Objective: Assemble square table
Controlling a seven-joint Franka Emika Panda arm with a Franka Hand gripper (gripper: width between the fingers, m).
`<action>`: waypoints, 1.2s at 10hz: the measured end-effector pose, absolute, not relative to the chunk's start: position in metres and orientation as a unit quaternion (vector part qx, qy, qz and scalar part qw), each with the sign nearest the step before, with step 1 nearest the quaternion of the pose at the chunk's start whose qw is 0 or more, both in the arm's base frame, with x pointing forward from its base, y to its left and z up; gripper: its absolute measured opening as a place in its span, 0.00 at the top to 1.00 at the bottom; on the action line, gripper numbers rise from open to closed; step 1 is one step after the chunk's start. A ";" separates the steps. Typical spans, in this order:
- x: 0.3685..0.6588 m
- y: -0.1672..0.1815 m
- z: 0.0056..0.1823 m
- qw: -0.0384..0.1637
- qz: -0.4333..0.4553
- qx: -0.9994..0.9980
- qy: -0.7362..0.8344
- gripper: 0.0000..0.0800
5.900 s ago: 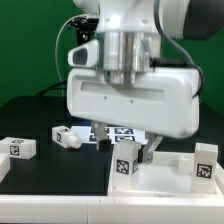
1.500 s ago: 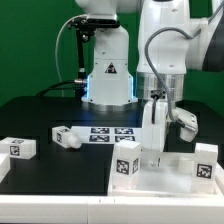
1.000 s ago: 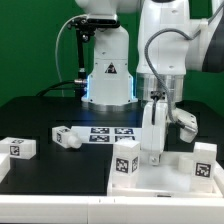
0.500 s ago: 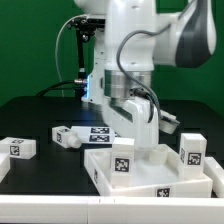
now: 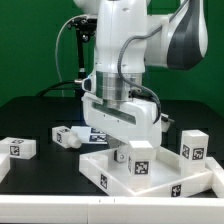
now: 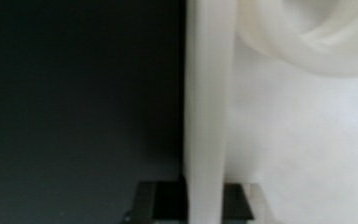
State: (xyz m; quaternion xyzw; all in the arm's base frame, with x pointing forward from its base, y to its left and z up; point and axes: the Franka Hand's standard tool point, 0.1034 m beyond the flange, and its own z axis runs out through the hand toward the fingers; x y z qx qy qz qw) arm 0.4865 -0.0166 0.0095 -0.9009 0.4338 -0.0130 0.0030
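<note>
The Panda arm [image 5: 125, 50] fills the middle of the exterior view, lowered over the black counter [image 5: 40, 115]. The tabletop [image 5: 93, 172] lies askew along the counter's front edge, toward the corner at the exterior view's right. In the wrist view its rim is seen clamped between the fingers [image 6: 158, 198], which are set narrow on it. The step in hand is judged to be the positioning of the tabletop. Next, a release is called for, then a leg must be fetched to a corner socket. One leg [image 5: 140, 158] stands inside the tray. A second leg [image 5: 192, 147] sits at the far rim, and whether it is inside or beyond cannot be told. A third leg [image 5: 68, 137] and a fourth leg [image 5: 18, 147] are found toward the edge at the exterior view's left. The marker board [image 5: 97, 131] is half hidden by the arm, and one round socket can be made out.
</note>
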 end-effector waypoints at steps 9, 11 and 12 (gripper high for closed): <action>0.539 -0.038 0.024 -0.011 -0.006 -0.997 -0.073 0.94; 0.532 -0.045 0.019 -0.019 -0.003 -0.994 -0.111 0.94; 0.532 -0.047 0.019 -0.022 0.000 -0.989 -0.145 0.94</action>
